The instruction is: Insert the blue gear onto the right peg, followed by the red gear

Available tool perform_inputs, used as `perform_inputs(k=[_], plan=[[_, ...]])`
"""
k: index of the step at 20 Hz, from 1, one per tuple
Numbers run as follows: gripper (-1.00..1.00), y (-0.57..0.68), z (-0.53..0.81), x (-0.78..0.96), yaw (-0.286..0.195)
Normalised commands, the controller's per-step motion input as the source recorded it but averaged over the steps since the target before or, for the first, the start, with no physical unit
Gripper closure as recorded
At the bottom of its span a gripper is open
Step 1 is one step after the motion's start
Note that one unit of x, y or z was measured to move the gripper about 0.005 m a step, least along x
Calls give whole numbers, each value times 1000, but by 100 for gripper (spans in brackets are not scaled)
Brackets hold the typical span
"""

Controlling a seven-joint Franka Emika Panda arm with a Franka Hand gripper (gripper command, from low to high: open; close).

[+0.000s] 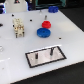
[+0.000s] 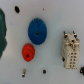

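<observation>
White desk (image 1: 65,35), nothing started yet. Blue gear (image 1: 43,32) lying flat mid-frame, red gear (image 1: 46,24) just behind, touching or nearly. Both pegs bare on plate (image 1: 46,56) at lower centre; right peg (image 1: 52,50) waiting. End effector not clearly made out, open or closed impossible to tell; neither gear held. Both insertions still ahead.

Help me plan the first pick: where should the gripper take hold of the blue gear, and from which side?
Probably from straight above, jaws closing across the toothed rim. The blue gear lies flat on the table; the red gear sits close, so set the fingers on the sides away from it.
</observation>
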Motion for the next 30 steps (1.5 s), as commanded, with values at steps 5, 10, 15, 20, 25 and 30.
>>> perform_inputs(k=[5,10,15,20,25,30], plan=[[-100,324,-332,-556,0],[-100,307,-390,-517,0],[-100,239,-443,-421,0],[-100,164,-499,-266,0],[-100,90,-532,-225,0],[-100,58,-530,-213,0]])
